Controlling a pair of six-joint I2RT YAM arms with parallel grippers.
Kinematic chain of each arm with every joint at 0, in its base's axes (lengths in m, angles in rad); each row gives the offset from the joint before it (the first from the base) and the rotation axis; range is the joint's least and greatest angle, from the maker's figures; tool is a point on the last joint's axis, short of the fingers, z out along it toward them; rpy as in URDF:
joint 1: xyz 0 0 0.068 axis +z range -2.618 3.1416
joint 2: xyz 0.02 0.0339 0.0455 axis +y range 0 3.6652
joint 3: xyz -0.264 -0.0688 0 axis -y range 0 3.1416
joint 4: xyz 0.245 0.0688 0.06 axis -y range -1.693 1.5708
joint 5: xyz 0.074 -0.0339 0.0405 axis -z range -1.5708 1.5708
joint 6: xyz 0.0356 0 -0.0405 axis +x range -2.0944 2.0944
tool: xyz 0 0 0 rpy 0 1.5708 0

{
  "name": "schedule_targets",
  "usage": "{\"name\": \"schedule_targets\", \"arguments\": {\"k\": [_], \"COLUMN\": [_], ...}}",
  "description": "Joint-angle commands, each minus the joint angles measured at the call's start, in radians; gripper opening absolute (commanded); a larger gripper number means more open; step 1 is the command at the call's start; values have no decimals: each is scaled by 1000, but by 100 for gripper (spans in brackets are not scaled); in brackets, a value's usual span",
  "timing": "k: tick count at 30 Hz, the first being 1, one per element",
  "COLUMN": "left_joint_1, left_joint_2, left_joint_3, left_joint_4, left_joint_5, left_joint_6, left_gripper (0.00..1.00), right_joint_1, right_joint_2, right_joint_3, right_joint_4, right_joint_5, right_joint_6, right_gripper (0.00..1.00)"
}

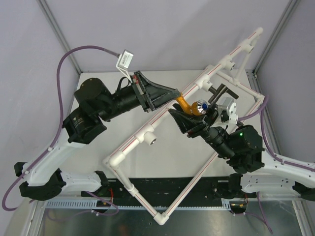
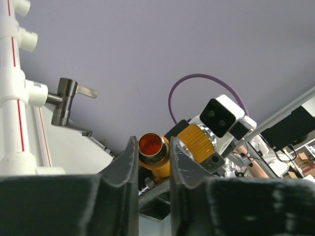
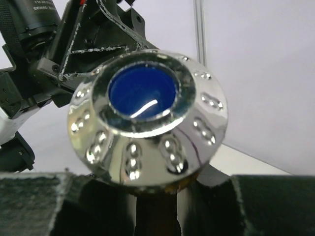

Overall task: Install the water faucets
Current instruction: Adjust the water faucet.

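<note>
The white pipe frame [image 1: 112, 160] lies slantwise over the tabletop [image 1: 172, 162] and pokes past its far edge, and we see bare room inside it. The black tap [image 1: 219, 93] sticks out of the frame. The left claw [image 1: 172, 102] and right claw [image 1: 193, 118] both pinch the orange tap [image 1: 186, 105] over the pipe, and only the left wrist view shows its open end.
</note>
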Motion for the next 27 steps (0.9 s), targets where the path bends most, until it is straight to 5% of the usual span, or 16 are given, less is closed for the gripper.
{"name": "schedule_targets", "arguments": {"k": [1,4,16,27], "left_joint_1": [-17,-18,-18,-4], "left_joint_2": [19,14,-69,-147], "left_joint_3": [-9,-14,-65,-171], "left_joint_4": [8,8,51,199], "left_joint_5": [65,66,-127,-231], "left_joint_6": [6,7,12,-39], "left_gripper": [7,1,0,0], "right_joint_1": [-4,-3,8,35], "right_joint_2": [7,5,-47,-108], "right_joint_3": [45,44,41,-72], "right_joint_4": [33,25,-85,72], "right_joint_5": [-22,-13,55,65], "right_joint_6": [10,9,-90,-172], "right_gripper": [0,0,67,77]}}
